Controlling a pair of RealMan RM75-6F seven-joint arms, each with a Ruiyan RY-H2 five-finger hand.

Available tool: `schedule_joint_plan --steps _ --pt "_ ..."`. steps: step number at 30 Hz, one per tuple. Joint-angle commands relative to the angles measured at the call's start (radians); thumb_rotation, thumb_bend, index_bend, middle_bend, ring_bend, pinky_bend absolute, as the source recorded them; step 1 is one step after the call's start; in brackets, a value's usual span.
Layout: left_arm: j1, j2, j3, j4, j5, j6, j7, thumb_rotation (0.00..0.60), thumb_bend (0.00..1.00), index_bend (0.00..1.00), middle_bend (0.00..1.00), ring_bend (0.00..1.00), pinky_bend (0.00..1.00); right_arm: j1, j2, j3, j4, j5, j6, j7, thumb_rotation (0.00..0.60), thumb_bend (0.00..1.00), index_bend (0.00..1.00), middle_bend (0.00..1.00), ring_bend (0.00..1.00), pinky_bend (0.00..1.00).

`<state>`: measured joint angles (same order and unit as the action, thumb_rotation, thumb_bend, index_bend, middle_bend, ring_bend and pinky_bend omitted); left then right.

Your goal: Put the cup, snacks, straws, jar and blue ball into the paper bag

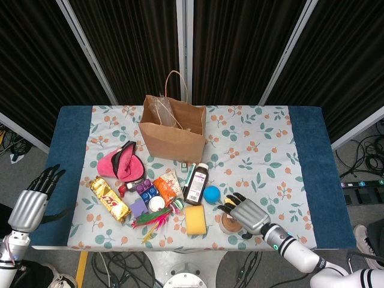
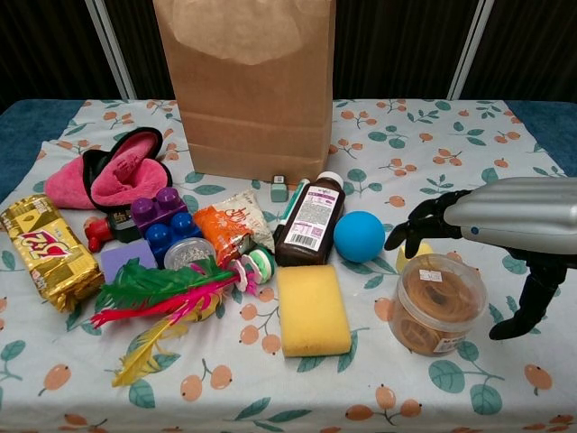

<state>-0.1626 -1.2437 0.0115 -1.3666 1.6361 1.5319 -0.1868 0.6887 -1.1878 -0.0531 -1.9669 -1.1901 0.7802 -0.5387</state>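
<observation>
The clear jar with brown contents stands near the table's front edge. My right hand hovers over its right side, fingers spread behind it and thumb off to its right, holding nothing. The blue ball lies just left of the fingers. The brown paper bag stands open at the back with something clear in its mouth. A gold snack pack and an orange snack pack lie at the left. My left hand is open beyond the table's left edge.
A brown bottle, a yellow sponge, coloured feathers, toy blocks and a pink slipper crowd the area between the bag and the front edge. A small yellow cube sits behind the jar.
</observation>
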Motion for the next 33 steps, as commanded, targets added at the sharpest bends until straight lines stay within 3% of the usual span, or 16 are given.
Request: schedule_joint_plan --steps 1,12,25,30,33 --pt "0.001 -0.002 0.000 0.005 0.000 0.001 -0.002 0.600 0.11 0.09 0.11 0.06 0.22 0.002 -0.011 -0.006 0.008 0.011 0.010 -0.013 0.600 0.00 0.12 0.20 0.02 0.06" --pt "0.008 -0.010 -0.002 0.026 -0.008 0.004 -0.021 0.600 0.11 0.09 0.11 0.06 0.22 0.010 -0.066 -0.020 0.043 0.051 0.037 -0.041 0.600 0.00 0.15 0.23 0.06 0.06" --pt "0.008 -0.012 -0.002 0.034 -0.008 0.003 -0.033 0.600 0.11 0.09 0.11 0.06 0.22 -0.008 -0.098 -0.033 0.049 0.013 0.113 -0.068 0.600 0.16 0.41 0.38 0.24 0.18" --pt "0.009 -0.009 -0.003 0.031 -0.008 0.005 -0.036 0.600 0.11 0.09 0.11 0.06 0.22 -0.015 -0.078 -0.016 0.015 -0.025 0.150 -0.051 0.600 0.18 0.43 0.40 0.25 0.19" --pt "0.008 -0.006 -0.004 0.027 -0.008 0.004 -0.037 0.600 0.11 0.09 0.11 0.06 0.22 -0.016 -0.035 0.023 -0.042 -0.062 0.199 -0.034 0.600 0.18 0.43 0.40 0.25 0.19"
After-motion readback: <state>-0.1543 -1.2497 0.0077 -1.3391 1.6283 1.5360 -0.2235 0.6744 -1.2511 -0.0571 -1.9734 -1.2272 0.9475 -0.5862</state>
